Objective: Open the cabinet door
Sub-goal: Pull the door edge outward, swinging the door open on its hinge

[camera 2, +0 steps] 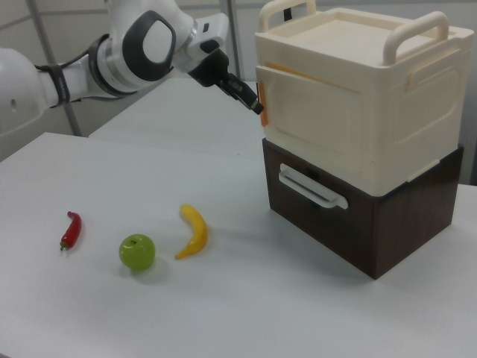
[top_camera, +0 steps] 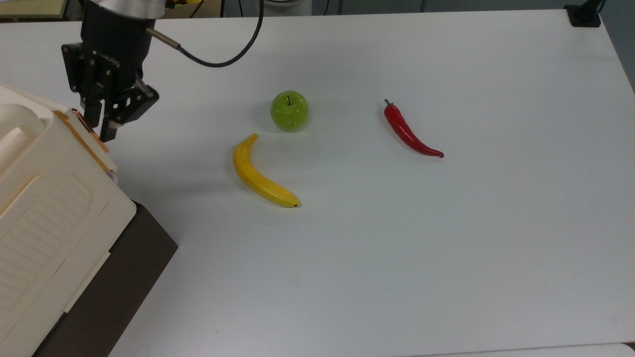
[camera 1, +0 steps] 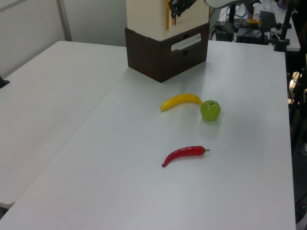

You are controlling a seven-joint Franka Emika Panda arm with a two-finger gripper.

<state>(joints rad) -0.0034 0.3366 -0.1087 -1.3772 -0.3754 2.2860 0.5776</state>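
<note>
The cream cabinet (top_camera: 44, 208) stands at the top view's left on a dark brown base. Its door (camera 2: 317, 115) is slightly ajar, with a thin tan strip showing at its handle edge. The copper bar handle (top_camera: 89, 130) runs along that edge. My gripper (top_camera: 101, 130) is at the handle with the fingers opening. In the right view the gripper (camera 2: 258, 107) reaches in from the left to the door's left edge. In the left view the gripper (camera 1: 173, 13) sits beside an orange-tan strip on the cabinet (camera 1: 148, 12).
A dark brown drawer unit (camera 2: 350, 216) with a white handle carries the cabinet. A yellow banana (top_camera: 258, 176), a green apple (top_camera: 289, 110) and a red chili (top_camera: 409, 131) lie on the white table (top_camera: 397, 258). A black cable trails from the arm.
</note>
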